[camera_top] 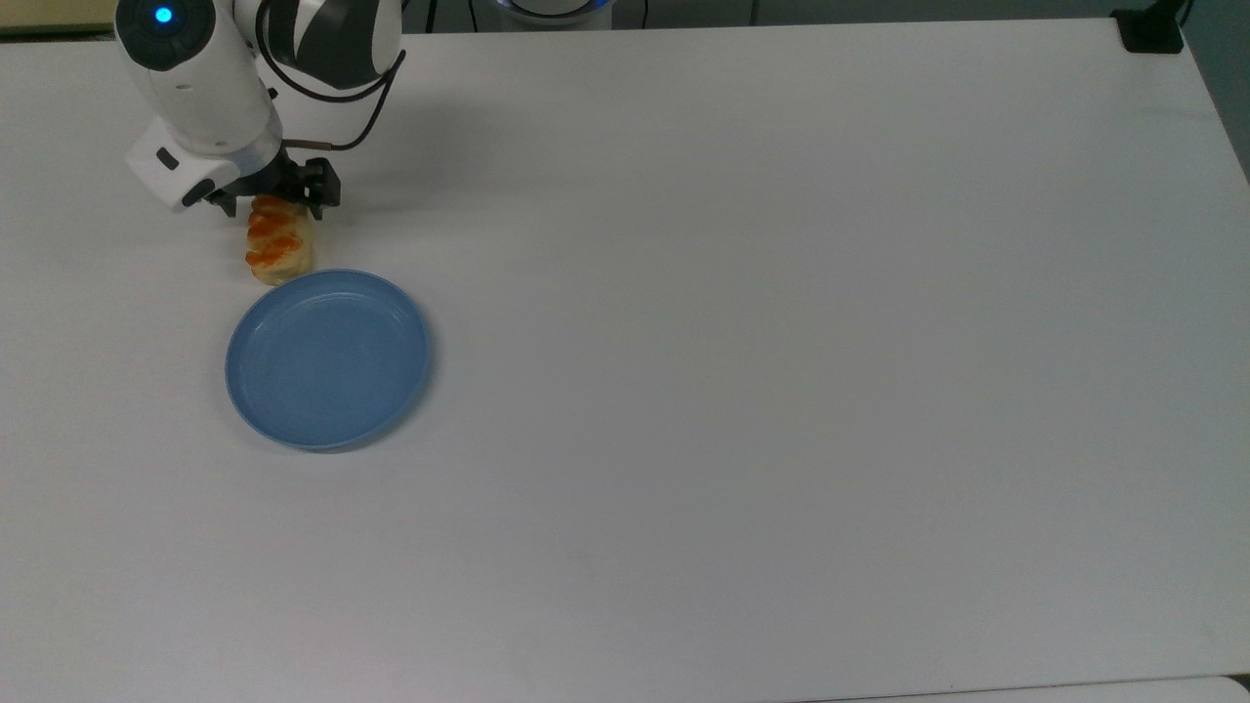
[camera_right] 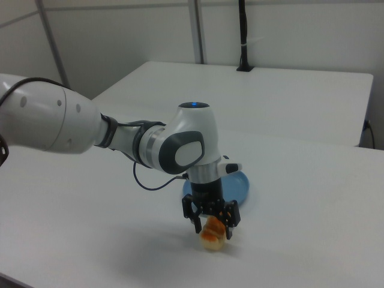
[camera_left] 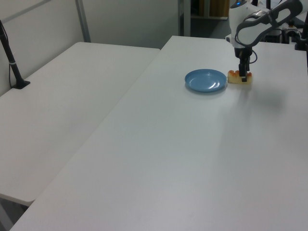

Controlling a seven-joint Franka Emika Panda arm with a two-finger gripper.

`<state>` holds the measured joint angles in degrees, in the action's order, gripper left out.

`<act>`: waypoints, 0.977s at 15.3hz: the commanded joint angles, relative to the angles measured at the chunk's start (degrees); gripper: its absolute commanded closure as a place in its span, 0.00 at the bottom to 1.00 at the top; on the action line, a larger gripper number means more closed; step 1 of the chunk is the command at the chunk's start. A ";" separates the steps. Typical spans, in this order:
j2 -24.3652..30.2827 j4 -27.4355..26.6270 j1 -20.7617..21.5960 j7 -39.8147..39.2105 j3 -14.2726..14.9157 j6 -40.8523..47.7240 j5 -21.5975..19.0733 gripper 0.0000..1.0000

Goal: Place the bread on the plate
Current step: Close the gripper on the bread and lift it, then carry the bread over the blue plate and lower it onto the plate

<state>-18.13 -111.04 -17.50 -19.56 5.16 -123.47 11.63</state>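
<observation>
The bread (camera_top: 277, 249) lies on the white table just beyond the top view's upper-left rim of the light-blue plate (camera_top: 328, 358), which has nothing on it. My gripper (camera_top: 275, 207) is down over the loaf's far end, open, one finger on each side of it. In the right view the gripper (camera_right: 213, 228) straddles the bread (camera_right: 212, 236) low near the tabletop, with the plate (camera_right: 241, 185) partly hidden behind the wrist. In the left view the gripper (camera_left: 243, 77) stands over the bread (camera_left: 234, 77), just to the right of the plate (camera_left: 206, 80).
The white table (camera_top: 781, 342) stretches wide and bare to the top view's right. A black clamp (camera_top: 1150, 29) sits at its far right corner. A second white table (camera_left: 62, 96) adjoins on the left view's left, with a black post (camera_left: 12, 60).
</observation>
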 commanded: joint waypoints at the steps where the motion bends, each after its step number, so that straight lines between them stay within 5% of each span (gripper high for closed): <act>1: -0.33 -0.14 0.36 1.36 -0.85 -2.05 0.32 0.60; 4: 0.55 -0.06 0.27 1.28 -0.77 0.76 0.32 0.78; 9: 5.30 4.58 0.01 0.83 -0.42 12.45 0.59 0.78; 15: -5.32 21.20 5.01 8.56 -0.95 12.99 -2.66 0.78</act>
<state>-15.97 -99.22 -15.19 -15.59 4.06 -112.05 11.21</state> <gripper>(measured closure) 0.758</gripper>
